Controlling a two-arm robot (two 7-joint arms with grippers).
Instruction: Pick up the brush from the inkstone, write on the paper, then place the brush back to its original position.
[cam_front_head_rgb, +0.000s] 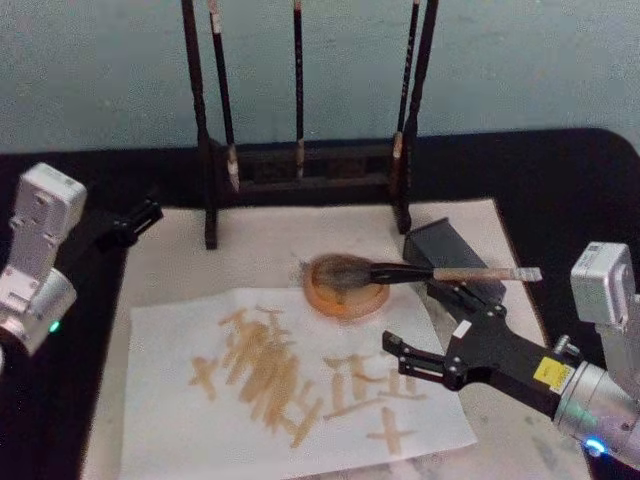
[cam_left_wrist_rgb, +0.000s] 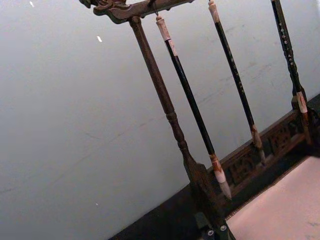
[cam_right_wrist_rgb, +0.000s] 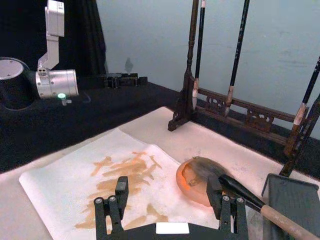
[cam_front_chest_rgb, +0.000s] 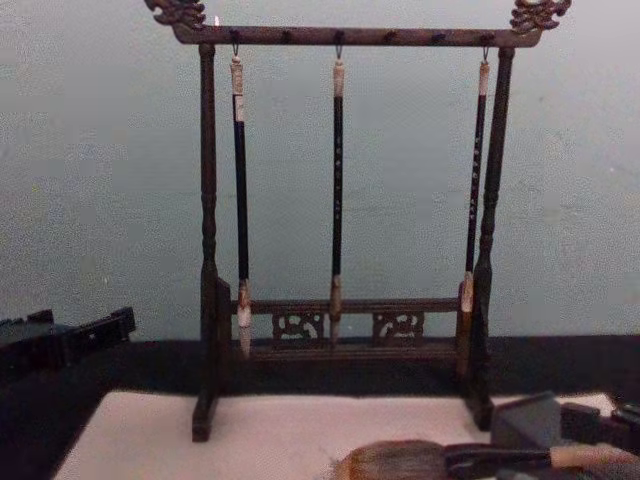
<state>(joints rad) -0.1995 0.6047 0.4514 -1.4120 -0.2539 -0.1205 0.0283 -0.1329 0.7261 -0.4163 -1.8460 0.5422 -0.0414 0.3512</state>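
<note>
The brush (cam_front_head_rgb: 450, 273) lies flat, its bushy head in a round orange dish (cam_front_head_rgb: 340, 298) and its tan handle across the dark rectangular inkstone (cam_front_head_rgb: 445, 245). The paper (cam_front_head_rgb: 200, 420), a white sheet with several tan strokes, lies in front of the dish. Just in front of the brush handle, over the paper's right edge, my right gripper (cam_front_head_rgb: 415, 322) is open and empty. In the right wrist view the brush (cam_right_wrist_rgb: 240, 192) runs past one finger of that gripper (cam_right_wrist_rgb: 167, 192). My left gripper (cam_front_head_rgb: 135, 218) is parked at the table's left, off the paper.
A dark wooden brush rack (cam_front_head_rgb: 300, 170) with three thin hanging brushes stands at the back, seen from the front in the chest view (cam_front_chest_rgb: 340, 320). An off-white mat (cam_front_head_rgb: 260, 250) lies under the paper and dish. Black cloth surrounds it.
</note>
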